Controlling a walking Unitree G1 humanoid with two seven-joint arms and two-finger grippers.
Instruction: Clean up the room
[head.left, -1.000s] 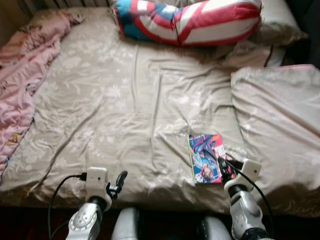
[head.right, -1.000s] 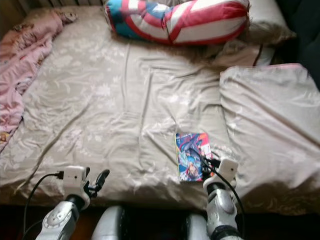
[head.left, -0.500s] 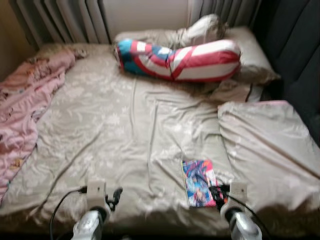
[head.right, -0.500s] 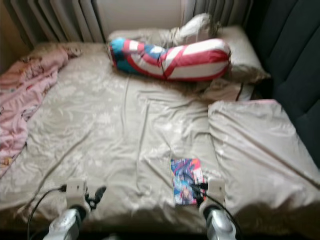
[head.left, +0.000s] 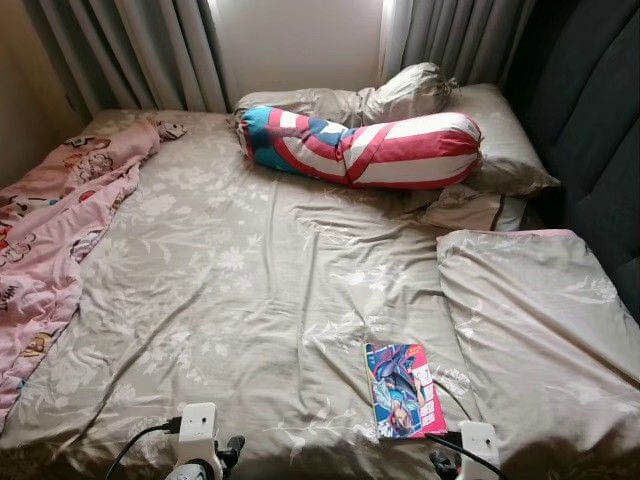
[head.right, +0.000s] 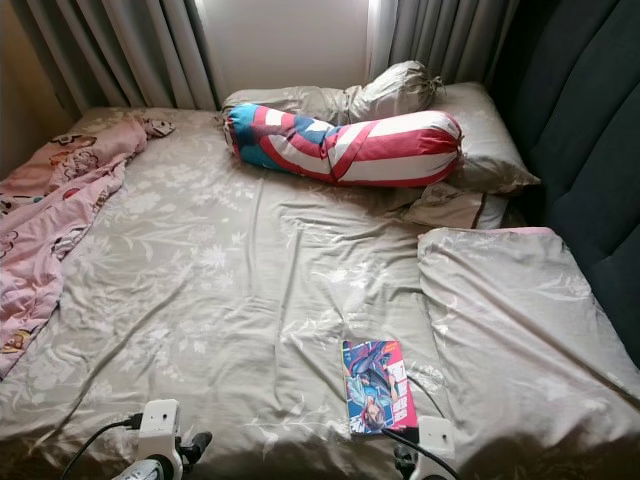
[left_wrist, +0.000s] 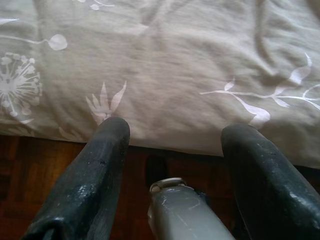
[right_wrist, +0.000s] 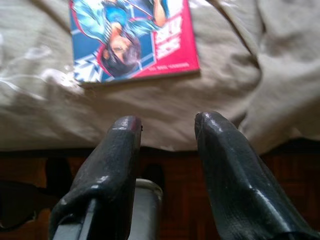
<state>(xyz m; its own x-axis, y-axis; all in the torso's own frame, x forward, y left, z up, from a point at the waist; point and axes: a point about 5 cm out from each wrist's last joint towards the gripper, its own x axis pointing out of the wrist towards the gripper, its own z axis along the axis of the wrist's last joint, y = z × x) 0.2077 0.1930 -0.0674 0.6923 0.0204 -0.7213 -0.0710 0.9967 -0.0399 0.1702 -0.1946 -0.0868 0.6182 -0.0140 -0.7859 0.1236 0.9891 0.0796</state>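
while both grippers sit low at frame bottom, right gripper (right_wrist: 165, 125) is open and empty short of the comic book (head.left: 404, 388), lower right on the bed (head.left: 250, 280). left gripper (left_wrist: 175, 132) open, empty. risk: fingers snag the loose sheet instead of the thin book.

Left gripper (left_wrist: 172, 135): two thick matte black fingers (left_wrist: 87, 180), rounded tips, pale scuffs and specks. Right gripper (right_wrist: 167, 125): same build, one finger (right_wrist: 235, 175) finely textured. Each wrist carries a white boxy camera module (head.left: 197, 422) with a thin black cable (head.left: 135, 445). A silver-grey rounded part (left_wrist: 182, 212) shows below, probably a leg.
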